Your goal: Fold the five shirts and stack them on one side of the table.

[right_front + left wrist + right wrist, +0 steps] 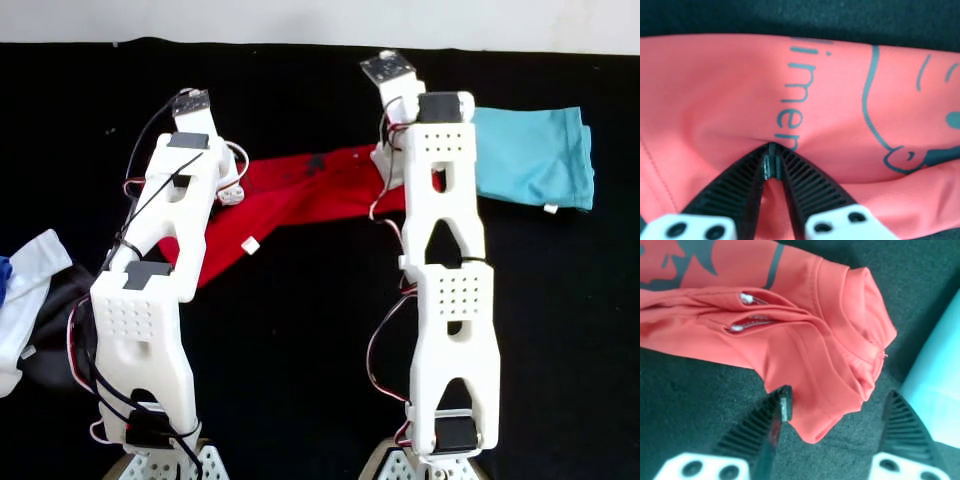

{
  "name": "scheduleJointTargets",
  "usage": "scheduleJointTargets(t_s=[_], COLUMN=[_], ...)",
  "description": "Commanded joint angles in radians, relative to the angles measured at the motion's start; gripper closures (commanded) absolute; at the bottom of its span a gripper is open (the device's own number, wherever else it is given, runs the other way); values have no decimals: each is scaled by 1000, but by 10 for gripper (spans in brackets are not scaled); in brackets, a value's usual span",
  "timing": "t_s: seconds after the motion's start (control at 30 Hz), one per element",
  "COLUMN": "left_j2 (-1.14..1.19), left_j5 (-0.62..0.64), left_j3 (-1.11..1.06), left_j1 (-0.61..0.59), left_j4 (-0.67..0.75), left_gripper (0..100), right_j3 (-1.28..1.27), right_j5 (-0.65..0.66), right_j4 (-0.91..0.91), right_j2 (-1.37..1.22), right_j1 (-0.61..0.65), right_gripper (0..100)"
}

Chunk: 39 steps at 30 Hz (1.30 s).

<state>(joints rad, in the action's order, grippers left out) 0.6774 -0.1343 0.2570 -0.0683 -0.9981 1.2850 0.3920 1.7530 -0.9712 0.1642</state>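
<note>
Looking at the red shirt (300,195), you can see dark letters (790,95) and a line drawing (900,150) printed on it in the left wrist view. A small white tag (250,243) sticks out from the shirt's near edge. Two little white labels (742,298) peek out of the folds in the right wrist view.

The red shirt is pulled into a long band. Its long side runs across the black table (300,380), from your left arm to your right arm, and the left end dips toward the robot.

Your left gripper (772,162) is closed, with a pinch of red cloth caught between its tips. Your right gripper (837,402) is wide open, and the bunched right end of the red shirt lies between its two tips.

Just beside that end lies the blue-green shirt (530,155). It is folded flat at the far right of the table, and its long side also runs left to right. It has a second tag (550,208), small and white, on its near edge.

At the left edge of the table a white shirt (30,285) lies crumpled on a dark cloth (55,330).
</note>
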Motion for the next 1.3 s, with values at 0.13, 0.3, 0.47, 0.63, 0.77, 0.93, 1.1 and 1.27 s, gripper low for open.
scheduleJointTargets(t_s=[0.13,0.3,0.47,0.63,0.77,0.93,1.1,1.27], left_j2=[5,5,5,5,5,5,5,5], left_j5=[6,6,6,6,6,6,6,6], left_j3=[18,18,18,18,18,18,18,18], left_j1=[8,8,8,8,8,8,8,8], left_j4=[0,0,0,0,0,0,0,0], left_gripper=[992,992,992,992,992,992,992,992], right_j3=[2,35,223,242,88,-295,-740,-1046], right_j5=[15,15,48,89,89,97,195,287], right_j4=[-56,-85,5,13,13,13,4,-81], right_j2=[-97,-120,-76,13,108,305,496,611], right_j1=[-10,-50,-81,-88,-87,-74,-39,-30], right_gripper=[921,992,994,993,993,993,993,982])
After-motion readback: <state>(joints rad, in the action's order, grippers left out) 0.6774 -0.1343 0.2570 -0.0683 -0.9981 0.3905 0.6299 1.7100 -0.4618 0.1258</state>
